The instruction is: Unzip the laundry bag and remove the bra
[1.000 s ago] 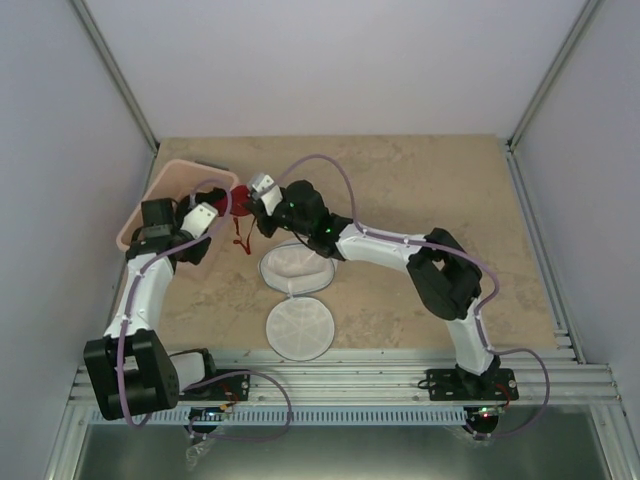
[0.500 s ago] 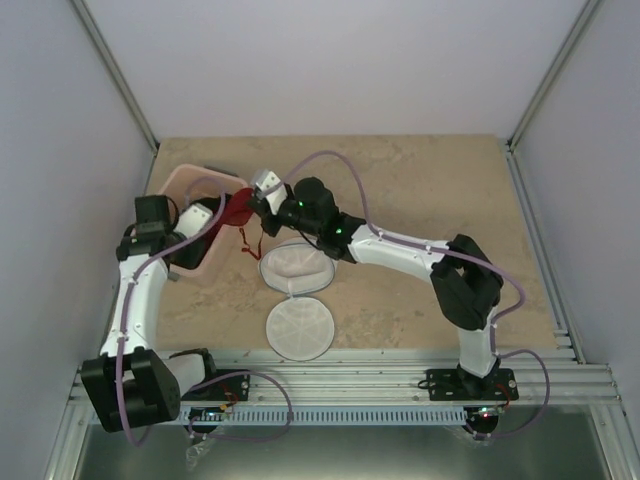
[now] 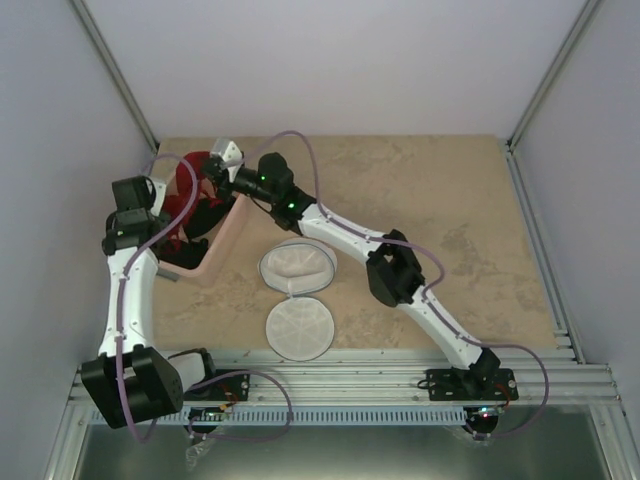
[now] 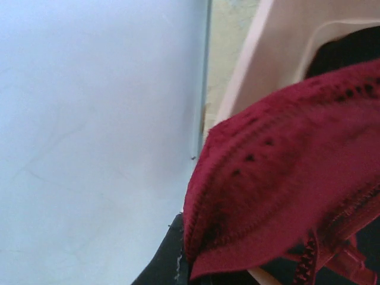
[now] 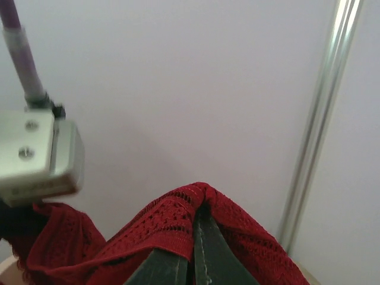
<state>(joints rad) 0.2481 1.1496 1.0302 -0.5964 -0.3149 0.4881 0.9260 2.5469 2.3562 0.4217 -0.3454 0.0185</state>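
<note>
- Overhead, from above the arms: the laundry bag (image 3: 297,265) sits unzipped in the middle of the table (image 3: 450,200), its round lid (image 3: 298,328) folded out flat on the near side and touching it. The bra (image 3: 185,187) is out of the bag, held up over the pink bin (image 3: 222,240) at the far left corner. It hangs between the left gripper (image 3: 166,200) and the right gripper (image 3: 207,177), whose arm reaches right across the table. Something dark lies in the bin under the bra.
- From the left wrist: red lace of the bra (image 4: 279,190) fills the lower right, right up against the lens. The pink bin's rim (image 4: 279,53) is behind it and the pale wall (image 4: 89,119) is on the left. Only a dark bit of one finger (image 4: 169,255) shows under the cloth, but this claw is clenched.
- From the right wrist: the right gripper (image 5: 193,231) is pinched tight on a fold of the bra (image 5: 148,231), fingers together. The left gripper's grey housing (image 5: 35,151) is just beside it on the left, with a metal post (image 5: 320,119) on the right.
</note>
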